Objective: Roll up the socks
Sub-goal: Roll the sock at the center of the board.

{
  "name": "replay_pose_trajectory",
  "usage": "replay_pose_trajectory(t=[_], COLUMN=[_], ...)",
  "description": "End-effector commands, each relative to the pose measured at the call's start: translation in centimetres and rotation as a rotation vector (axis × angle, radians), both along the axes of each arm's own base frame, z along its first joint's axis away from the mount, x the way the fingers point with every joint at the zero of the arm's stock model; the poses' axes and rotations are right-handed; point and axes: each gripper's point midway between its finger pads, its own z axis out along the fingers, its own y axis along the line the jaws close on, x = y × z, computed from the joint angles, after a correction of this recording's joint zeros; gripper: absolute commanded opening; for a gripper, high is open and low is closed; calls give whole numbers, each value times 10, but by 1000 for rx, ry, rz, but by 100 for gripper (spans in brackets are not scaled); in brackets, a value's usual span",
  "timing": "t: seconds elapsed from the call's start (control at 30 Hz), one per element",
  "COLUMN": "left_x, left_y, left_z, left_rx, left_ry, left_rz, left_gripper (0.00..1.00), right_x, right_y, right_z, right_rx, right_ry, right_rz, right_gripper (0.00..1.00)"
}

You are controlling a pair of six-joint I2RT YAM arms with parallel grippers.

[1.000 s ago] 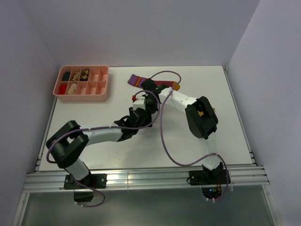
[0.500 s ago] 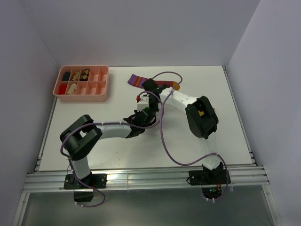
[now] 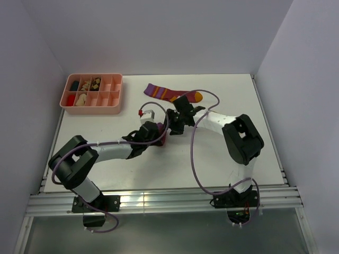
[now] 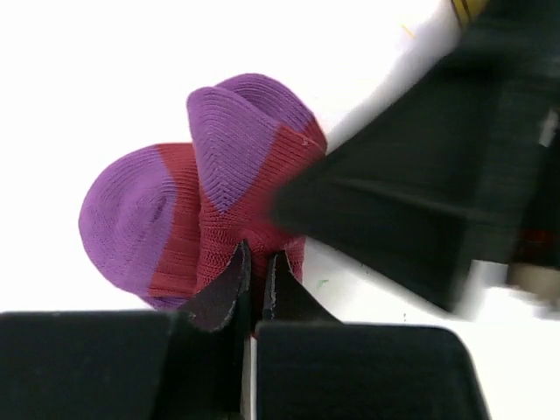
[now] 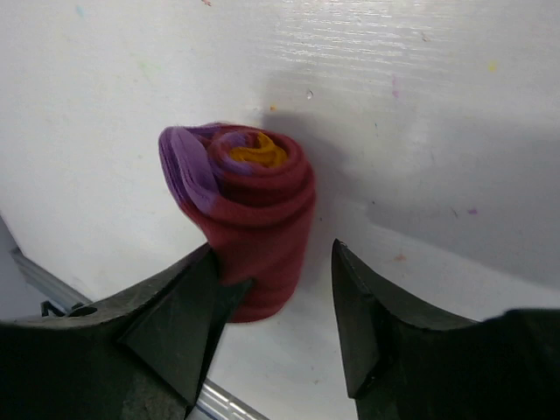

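Rolled sock [image 5: 254, 236], near the middle of the table [image 3: 254, 153]. Stands on end as a tight maroon coil, with the purple cuff wrapped on the outside and a bit of orange at the core. Mostly hidden under the two wrists in the top view, with only a sliver of maroon showing.

Left gripper [image 4: 256, 267]: clenched, tips all but touching each other. Meets the maroon near edge of the roll at 6 o'clock in the left wrist view. Cannot tell whether any fabric is nipped between the tips.

Right gripper [image 5: 289, 271]: released, jaws standing apart. Straddles the lower end of the roll in the right wrist view. One finger [image 5: 188, 306] at 7 o'clock touches the maroon side. The other, at 4 o'clock, is set clear of it, with bare table in the gap.

Flat sock [image 3: 172, 94], at 12 o'clock of the roll, near the far edge. Lies stretched out, striped purple cuff toward 9 o'clock, orange toe toward 3 o'clock, just beyond the right arm's wrist.

Pink tray [image 3: 90, 110], at the table's 10 o'clock corner, well apart from both socks. Holds small items in several compartments, too small to name.

Purple cable [image 3: 192, 164]: loops over the table up from the right arm's base.
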Motion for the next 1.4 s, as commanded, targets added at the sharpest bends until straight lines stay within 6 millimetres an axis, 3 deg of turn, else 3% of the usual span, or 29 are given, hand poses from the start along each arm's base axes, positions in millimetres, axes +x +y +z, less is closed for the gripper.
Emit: replay_pose_trajectory(t=[0.0, 0.03, 0.1, 0.17, 0.53, 0.9, 1.1, 1.2, 1.23, 1.3, 1.33, 1.37], left_x=[-21, -28, -22, -28, -42, -49, -51, -50, -48, -45, -41, -42], left_y=[27, 29, 40, 52, 73, 83, 85, 84, 84, 85, 85, 87], left_z=[-27, -27, -27, -33, -61, -86, -91, -93, -92, -90, -88, -88], left_rx=[-82, -134, -196, -272, -457, -487, -507, -497, -486, -469, -454, -437], left_ry=[168, 202, 222, 277, 451, 539, 560, 563, 555, 543, 526, 526], left_rz=[7, 4, 45, 76, 172, 211, 210, 197, 188, 182, 169, 172], left_gripper=[1, 1, 1, 1, 1, 1, 1, 1, 2, 10, 21, 27], right_x=[28, 29, 27, 23, 1, -3, -4, -4, -4, -3, 2, 3], right_y=[5, 5, 7, 10, 44, 56, 60, 61, 60, 55, 51, 50], right_z=[60, 62, 67, 60, 26, -12, -24, -24, -23, -21, -18, -17], right_rx=[173, 195, 221, 236, 294, 314, 342, 352, 348, 316, 286, 266], right_ry=[-183, -206, -229, -213, -154, -72, -67, -74, -76, -86, -117, -122], right_rz=[-60, -61, -45, -23, 88, 105, 119, 126, 125, 131, 128, 129], right_gripper=[65, 67, 74, 78, 79, 75, 60, 37, 21, 7, 0, 0])
